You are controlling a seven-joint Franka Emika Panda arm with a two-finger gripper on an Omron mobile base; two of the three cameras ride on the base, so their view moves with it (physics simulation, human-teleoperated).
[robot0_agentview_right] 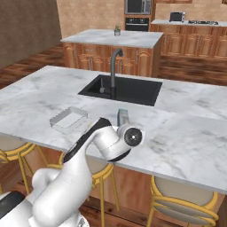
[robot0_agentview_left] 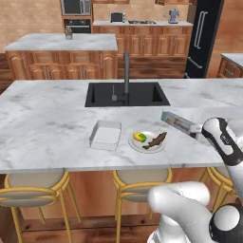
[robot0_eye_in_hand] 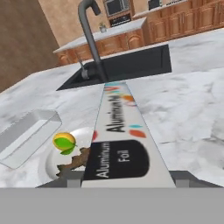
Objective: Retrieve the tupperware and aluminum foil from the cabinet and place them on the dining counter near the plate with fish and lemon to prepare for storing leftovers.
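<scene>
My gripper [robot0_eye_in_hand: 129, 178] is shut on the aluminum foil [robot0_eye_in_hand: 120, 131], a long grey-white box with a dark label. The box points away from me toward the sink. Seen from the left base, the aluminum foil [robot0_agentview_left: 179, 122] lies low over the dining counter [robot0_agentview_left: 47, 128], just right of the plate with fish and lemon [robot0_agentview_left: 161, 145]. Whether it touches the marble I cannot tell. The tupperware [robot0_agentview_left: 106, 135] rests on the counter left of the plate. It is also in the hand view as the tupperware [robot0_eye_in_hand: 26, 133], beside the lemon [robot0_eye_in_hand: 64, 142]. Wooden cabinets are in view farther back.
A black sink [robot0_agentview_left: 126, 94] with a tall faucet [robot0_agentview_left: 126, 71] sits in the counter beyond the plate. Yellow-framed stools [robot0_agentview_left: 33, 190] stand under the near edge. A marble-topped island [robot0_agentview_left: 61, 42] is farther back. Bare marble [robot0_agentview_right: 186, 137] stretches to the right.
</scene>
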